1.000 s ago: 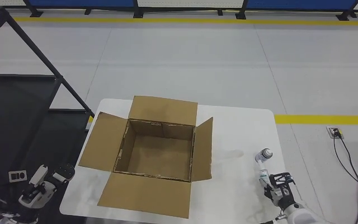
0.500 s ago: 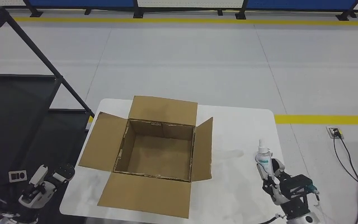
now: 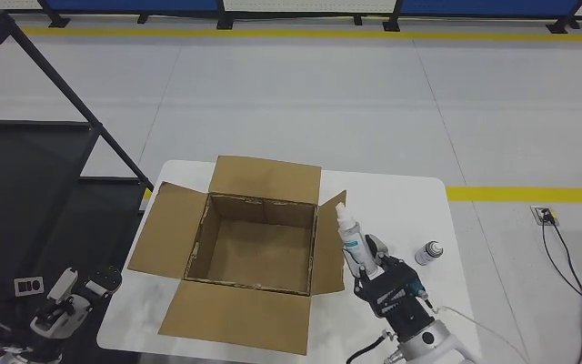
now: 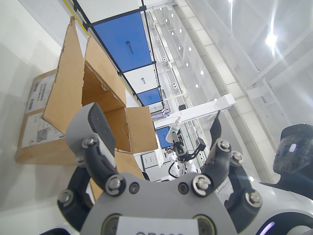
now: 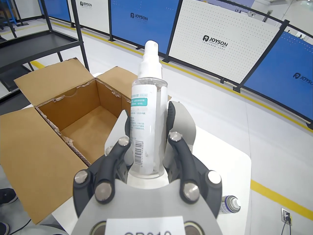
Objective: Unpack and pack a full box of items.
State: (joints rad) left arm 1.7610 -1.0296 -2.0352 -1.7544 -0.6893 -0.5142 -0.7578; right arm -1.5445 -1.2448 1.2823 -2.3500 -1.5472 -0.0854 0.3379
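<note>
Box (image 3: 264,211) sits on white table (image 3: 400,205), top open, all four flaps folded out. Right gripper (image 5: 149,121) is clamped tight on the lower body of clear spray bottle (image 5: 146,91). Bottle is held off the table, white nozzle up, slightly tilted, at the edge of the box's right flap. Small spray can (image 3: 429,252) stands upright on table, apart from box. Left gripper (image 4: 156,121) is off the table's left corner, jaws spread wide, holding nothing.
</note>
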